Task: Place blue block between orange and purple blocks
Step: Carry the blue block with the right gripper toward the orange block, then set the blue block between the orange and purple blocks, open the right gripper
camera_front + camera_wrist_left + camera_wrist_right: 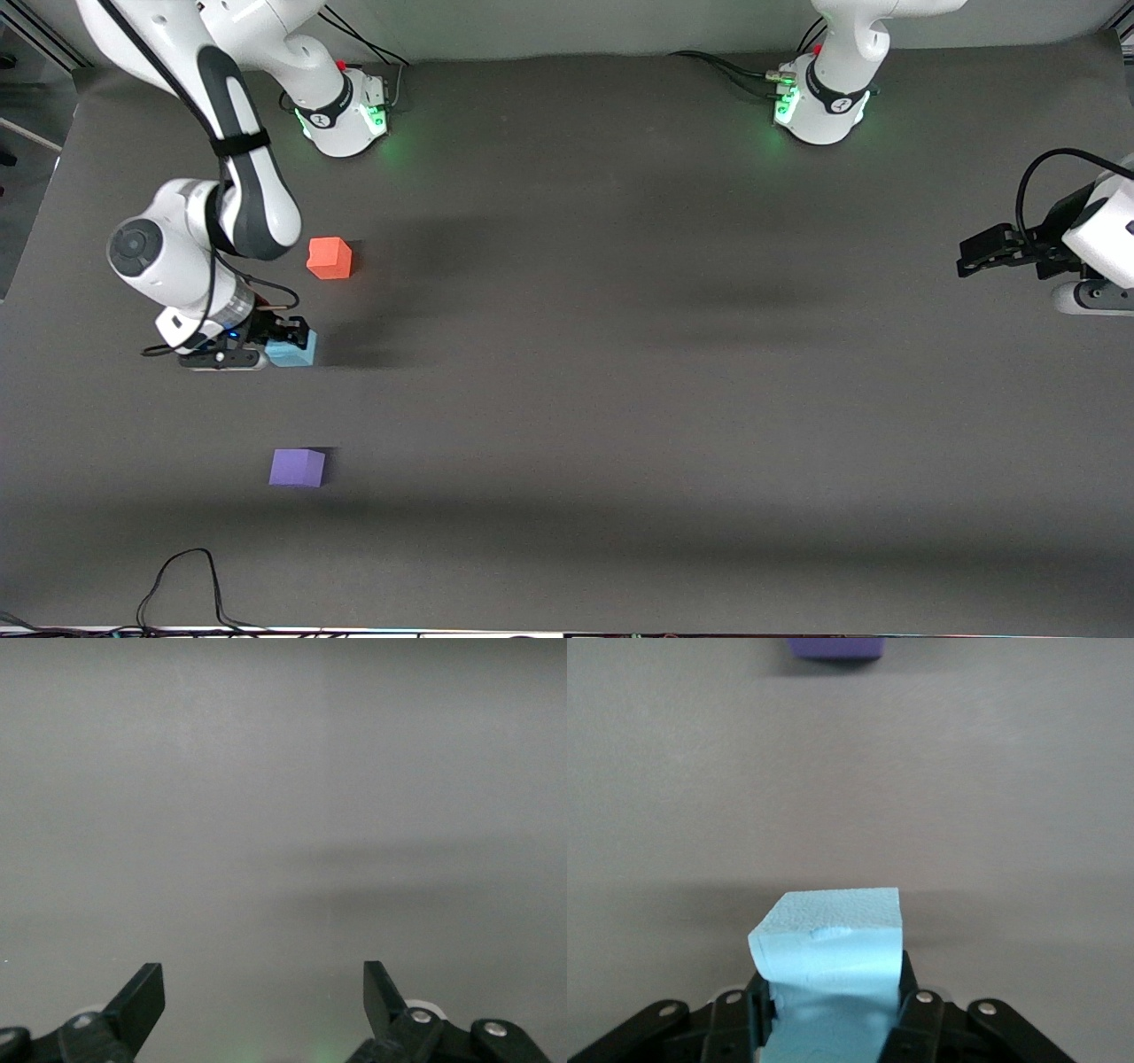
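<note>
My right gripper (285, 341) is shut on the light blue block (293, 350), low over the table between the orange block (330, 258) and the purple block (297, 467). In the right wrist view the blue block (830, 948) is squeezed between the fingers (908, 992), and the purple block (834, 647) shows at the frame's edge. The orange block lies farther from the front camera than the blue one, the purple block nearer. My left gripper (974, 257) waits open and empty over the left arm's end of the table; its view shows only bare mat between the fingertips (142, 992).
A dark grey mat (620, 399) covers the table. A black cable (186, 585) loops at the table edge nearest the front camera, toward the right arm's end.
</note>
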Robot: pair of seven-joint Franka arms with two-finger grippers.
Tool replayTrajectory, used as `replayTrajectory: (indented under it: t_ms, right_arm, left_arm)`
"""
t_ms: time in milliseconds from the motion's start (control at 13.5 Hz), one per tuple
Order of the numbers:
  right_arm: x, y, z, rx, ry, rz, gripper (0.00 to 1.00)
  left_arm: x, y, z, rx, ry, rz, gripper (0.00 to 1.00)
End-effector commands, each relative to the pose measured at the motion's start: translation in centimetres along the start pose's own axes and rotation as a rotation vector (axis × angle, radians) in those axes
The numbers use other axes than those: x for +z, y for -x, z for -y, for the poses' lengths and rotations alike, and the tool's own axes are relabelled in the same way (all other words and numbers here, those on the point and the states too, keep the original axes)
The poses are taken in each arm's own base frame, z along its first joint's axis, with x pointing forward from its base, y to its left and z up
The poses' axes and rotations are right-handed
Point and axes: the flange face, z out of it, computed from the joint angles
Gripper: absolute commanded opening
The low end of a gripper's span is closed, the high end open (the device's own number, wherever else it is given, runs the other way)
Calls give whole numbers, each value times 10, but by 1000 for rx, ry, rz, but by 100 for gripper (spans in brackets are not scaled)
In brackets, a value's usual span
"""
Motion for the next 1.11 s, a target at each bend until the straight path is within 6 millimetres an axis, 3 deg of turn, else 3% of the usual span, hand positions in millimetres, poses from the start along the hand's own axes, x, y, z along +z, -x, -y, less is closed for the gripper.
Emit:
replayTrajectory:
  t_ms: [0, 443, 517, 591, 665, 886, 1034]
  right_arm:
    - [36, -1, -4, -46, -33, -22, 40]
    - [50, -2, -6, -41, -34, -24, 40]
    - [51, -2, -6, -41, -33, -23, 47]
    - [51, -1, -6, -36, -35, -23, 93]
    - [50, -2, -7, -25, -43, -30, 100]
    - [45, -3, -3, -25, -58, -37, 100]
    - [30, -6, 2, -15, -92, -56, 100]
  left_arm:
    - [-5, 9, 1, 16, -4, -12, 100]
    - [-9, 10, -2, 6, -9, -35, 100]
    - [-8, 9, -2, 5, -9, -33, 100]
    - [-8, 9, -2, 5, -12, -33, 100]
    - [-7, 9, -2, 5, -12, -32, 100]
    - [-7, 9, -1, 21, -18, -21, 100]
    - [-7, 9, 2, 24, -46, -18, 100]
